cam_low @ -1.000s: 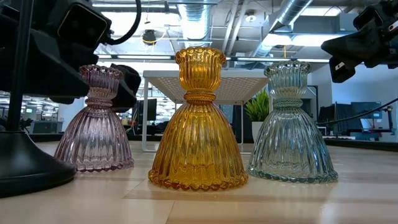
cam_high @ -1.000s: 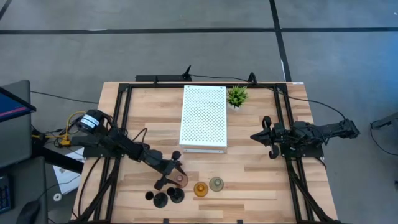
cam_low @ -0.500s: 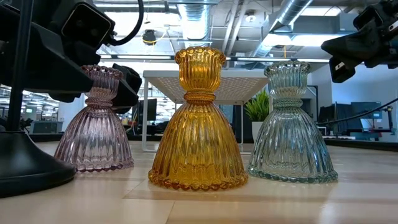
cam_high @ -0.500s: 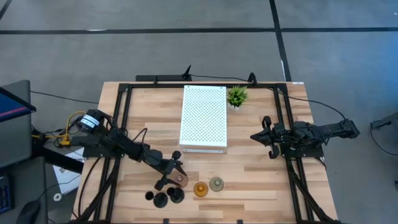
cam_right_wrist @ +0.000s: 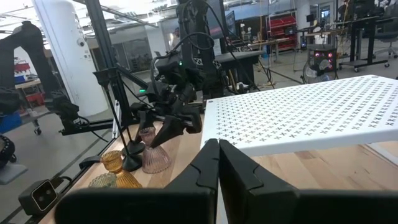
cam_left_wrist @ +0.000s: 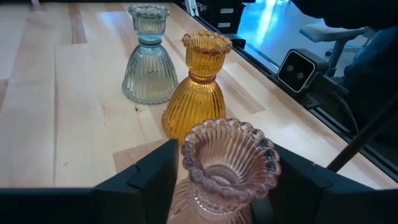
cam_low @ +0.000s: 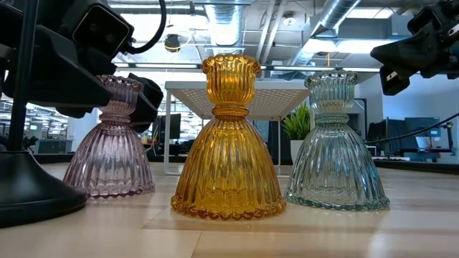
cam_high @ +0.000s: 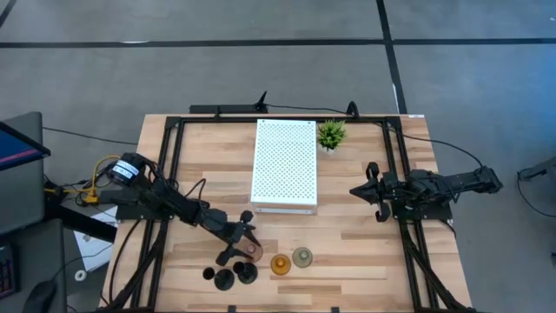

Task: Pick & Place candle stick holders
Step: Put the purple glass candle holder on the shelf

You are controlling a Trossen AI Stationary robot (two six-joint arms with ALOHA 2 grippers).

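Left gripper (cam_high: pixel 242 243) stays spread around the pink holder (cam_left_wrist: pixel 225 165), unmoved since before, fingers not closed.

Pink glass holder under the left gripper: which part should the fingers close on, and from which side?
On the narrow neck just under the flared cup of the pink holder, one finger each side, coming in from the side. It stands upright, the skirt widens below and the rim above, so the waist traps the fingers. The left gripper already straddles it.
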